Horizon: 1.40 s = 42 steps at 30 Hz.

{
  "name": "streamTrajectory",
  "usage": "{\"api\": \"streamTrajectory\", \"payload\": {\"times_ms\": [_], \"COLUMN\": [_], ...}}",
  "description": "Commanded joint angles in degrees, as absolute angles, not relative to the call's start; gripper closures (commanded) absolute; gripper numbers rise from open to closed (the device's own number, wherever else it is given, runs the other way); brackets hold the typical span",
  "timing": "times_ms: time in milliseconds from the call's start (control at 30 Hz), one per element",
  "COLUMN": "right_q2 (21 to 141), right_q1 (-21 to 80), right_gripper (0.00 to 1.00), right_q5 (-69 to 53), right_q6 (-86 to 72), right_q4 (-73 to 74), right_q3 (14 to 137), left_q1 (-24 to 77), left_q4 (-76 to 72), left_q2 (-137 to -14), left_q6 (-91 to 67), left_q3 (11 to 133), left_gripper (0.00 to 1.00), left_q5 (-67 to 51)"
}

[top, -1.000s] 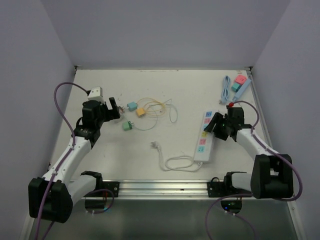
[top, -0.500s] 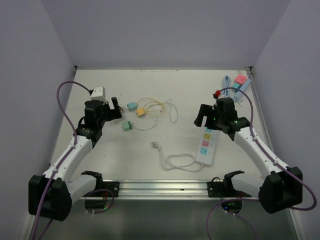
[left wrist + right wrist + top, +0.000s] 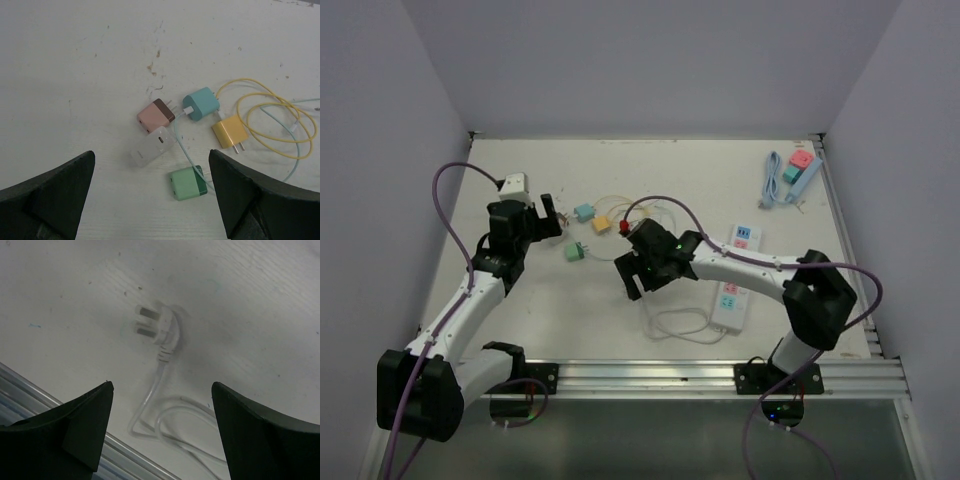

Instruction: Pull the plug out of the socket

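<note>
The right gripper (image 3: 161, 385) is seen with its dark, wedge-shaped fingers (image 3: 75, 430) spread wide, nothing being held or touched between them. A white moulded plug with flat metal prongs (image 3: 157, 329) is found lying free on the scuffed white tabletop (image 3: 250, 300), just beyond the fingertips and centred on the gap, its thin white cable (image 3: 150, 395) running back between the fingers in loose loops. The right arm is stretched leftward across the long white power strip with coloured sockets (image 3: 726, 305), and the plug is not seated in it. The left gripper (image 3: 151, 152) is likewise held fully spread and empty, the left arm being extended forward with the wrist tipped down. Ahead of its fingers a cluster of small boxy chargers is seen: a frosted white one (image 3: 152, 148) in the gap, a pink and brown one (image 3: 156, 116) touching it beyond, a teal one (image 3: 201, 104), a yellow one (image 3: 230, 132) and a green one (image 3: 186, 182) towards the right finger, with a coiled yellow cord (image 3: 270, 120) further right
</note>
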<state>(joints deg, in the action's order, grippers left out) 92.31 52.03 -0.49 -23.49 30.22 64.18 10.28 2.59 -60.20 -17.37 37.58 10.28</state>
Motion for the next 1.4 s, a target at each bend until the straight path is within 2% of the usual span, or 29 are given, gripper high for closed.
{"api": "streamTrajectory", "payload": {"times_ms": [0, 100, 200, 400, 433, 500, 533, 633, 767, 900, 1067, 1200, 1267, 1300, 1367], "right_q2": [98.5, 101.6, 104.4, 106.8, 106.7, 106.4, 106.3, 104.9, 100.9, 94.1, 89.1, 87.2, 85.8, 85.2, 82.7], "right_q1": [54.5, 55.9, 57.0, 57.1, 57.1, 57.0, 56.9, 55.6, 49.9, 38.6, 29.2, 24.4, 21.1, 19.5, 19.1], "right_gripper": [0.17, 0.19, 0.28, 0.59, 0.68, 0.78, 0.86, 0.99, 1.0, 1.0, 1.0, 0.95, 0.89, 0.79, 0.66], "right_q5": [3.0, 1.9, 2.3, 4.2, 4.7, 6.8, 9.0, 11.4, 13.8, 16.2, 17.8, 20.3, 19.4, 18.7, 16.4], "right_q6": [-21.8, -21.3, -21.6, -22.4, -22.5, -22.9, -23.0, -23.8, -25.5, -26.7, -27.3, -29.8, -30.6, -30.4, -29.5], "right_q4": [35.8, 36.4, 36.6, 36.1, 35.8, 35.7, 35.9, 36.0, 35.9, 36.2, 37.5, 39.5, 40.0, 39.9, 38.6], "right_q3": [71.0, 72.8, 73.4, 70.5, 69.9, 67.8, 67.1, 63.8, 58.4, 52.1, 50.1, 50.7, 50.8, 51.4, 52.7], "left_q1": [10.5, 10.5, 10.5, 10.5, 10.5, 10.5, 10.5, 10.6, 10.5, 10.5, 10.5, 10.6, 10.7, 10.7, 11.1], "left_q4": [-0.2, -0.1, -0.1, -0.1, -0.1, -0.1, -0.1, -0.1, -0.1, -0.1, -0.1, -0.1, -0.1, -0.1, -0.1], "left_q2": [-59.6, -59.4, -59.2, -59.1, -59.0, -59.1, -59.1, -59.1, -59.0, -59.0, -58.8, -58.3, -58.0, -57.9, -57.7], "left_q6": [-16.7, -16.8, -16.8, -16.7, -16.8, -16.7, -16.7, -16.7, -16.7, -16.9, -17.1, -17.1, -17.2, -17.2, -17.3], "left_q3": [38.0, 38.1, 38.1, 38.1, 38.0, 38.0, 38.0, 38.0, 38.0, 38.1, 37.9, 37.7, 37.6, 37.6, 37.4], "left_gripper": [0.01, 0.01, 0.01, 0.01, 0.01, 0.01, 0.01, 0.01, 0.01, 0.01, 0.01, 0.01, 0.01, 0.01, 0.01], "left_q5": [12.3, 12.8, 13.3, 13.5, 13.5, 13.5, 13.5, 13.6, 13.7, 13.8, 13.6, 13.5, 13.6, 13.6, 13.5]}}
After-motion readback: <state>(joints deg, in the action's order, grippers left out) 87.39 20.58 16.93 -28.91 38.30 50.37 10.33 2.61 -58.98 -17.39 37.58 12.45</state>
